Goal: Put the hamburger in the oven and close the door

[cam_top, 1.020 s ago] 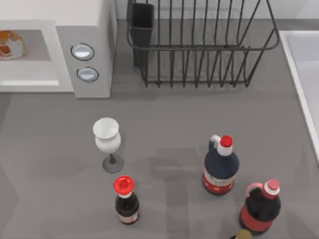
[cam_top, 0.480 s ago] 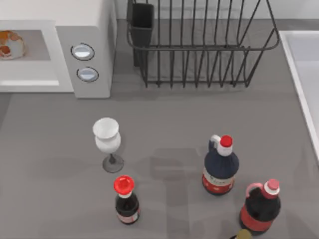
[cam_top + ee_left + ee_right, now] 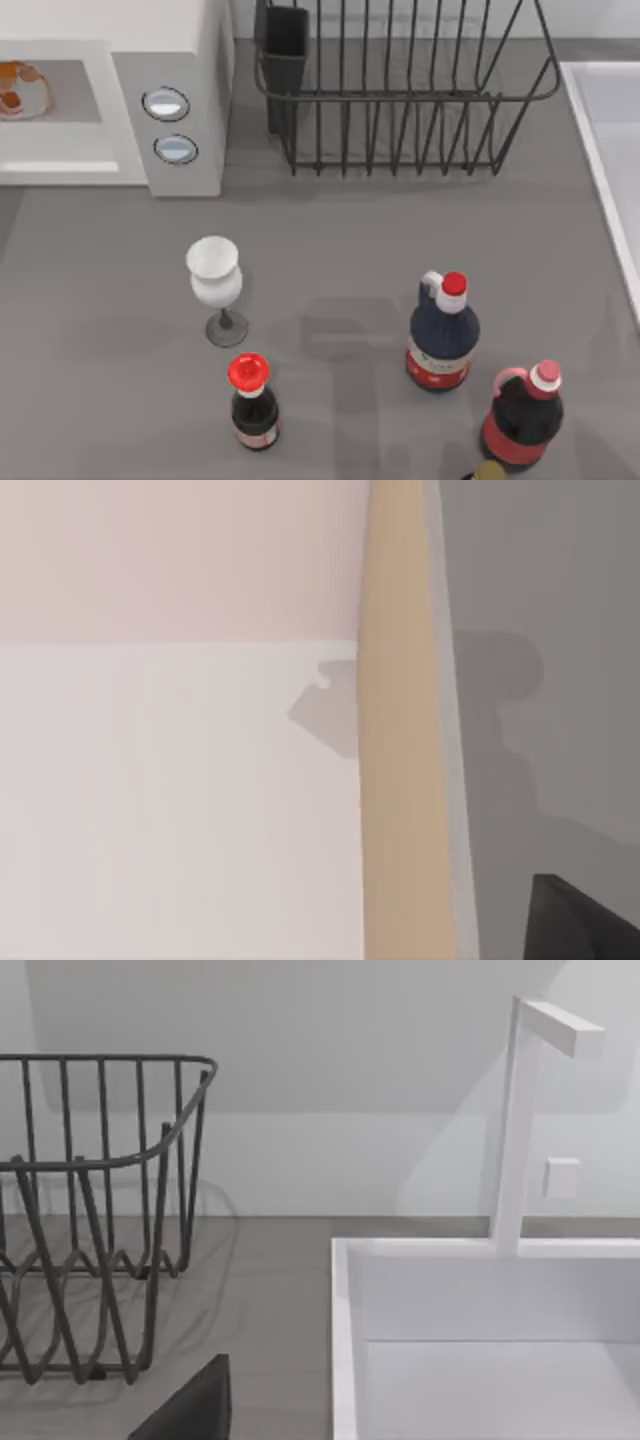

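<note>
Hamburger (image 3: 20, 88) already sits inside the open oven (image 3: 170, 60), so only closing the door seems left; I cannot tell either gripper's state.

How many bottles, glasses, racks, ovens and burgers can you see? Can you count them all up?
Bottles with caps: 4, one small with a red cap, one dark blue, one dark red, one with a gold-yellow cap
Wine glass: 1
Wire rack: 1
Oven: 1
Hamburger: 1, inside the oven
Total: 8
</note>
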Robot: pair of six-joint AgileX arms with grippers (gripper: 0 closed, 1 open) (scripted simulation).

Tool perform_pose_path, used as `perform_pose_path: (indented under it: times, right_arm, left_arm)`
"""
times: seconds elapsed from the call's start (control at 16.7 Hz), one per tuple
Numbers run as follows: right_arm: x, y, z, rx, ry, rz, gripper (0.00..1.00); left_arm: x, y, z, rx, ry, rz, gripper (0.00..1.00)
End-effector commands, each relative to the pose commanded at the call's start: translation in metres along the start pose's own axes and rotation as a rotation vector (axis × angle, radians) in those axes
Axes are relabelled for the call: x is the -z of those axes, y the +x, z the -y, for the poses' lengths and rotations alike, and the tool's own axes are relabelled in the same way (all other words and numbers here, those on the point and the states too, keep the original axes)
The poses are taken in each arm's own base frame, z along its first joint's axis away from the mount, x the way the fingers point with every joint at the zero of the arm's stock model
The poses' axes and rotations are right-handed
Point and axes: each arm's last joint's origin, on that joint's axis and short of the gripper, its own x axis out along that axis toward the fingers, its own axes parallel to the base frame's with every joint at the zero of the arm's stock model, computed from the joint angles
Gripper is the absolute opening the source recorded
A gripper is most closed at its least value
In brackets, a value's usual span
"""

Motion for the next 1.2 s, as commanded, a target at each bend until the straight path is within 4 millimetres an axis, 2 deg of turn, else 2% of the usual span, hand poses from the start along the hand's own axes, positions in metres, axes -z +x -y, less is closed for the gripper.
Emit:
perform_pose_path:
  times: [0.18,0.3,0.66,0.84,1.08,1.2]
  right_arm:
    - [0.0,0.0,0.0,0.0,0.0,0.0,1.0]
    - [0.0,0.0,0.0,0.0,0.0,0.0,1.0]
    - [0.0,0.0,0.0,0.0,0.0,0.0,1.0]
    - [0.0,0.0,0.0,0.0,0.0,0.0,1.0]
    - [0.0,0.0,0.0,0.0,0.0,0.0,1.0]
    - [0.0,0.0,0.0,0.0,0.0,0.0,1.0]
  left_arm:
    - [0.024,0.021,0.002,-0.002,-0.003,-0.001,0.0]
    - [0.032,0.027,0.004,0.002,-0.007,-0.004,0.0]
    - [0.028,0.027,0.009,0.002,-0.001,-0.001,0.0]
    - [0.022,0.026,0.037,0.0,0.008,0.002,0.0]
    - [0.03,0.028,0.089,0.013,-0.009,-0.012,0.0]
    - [0.03,0.027,0.102,0.006,-0.005,-0.005,0.0]
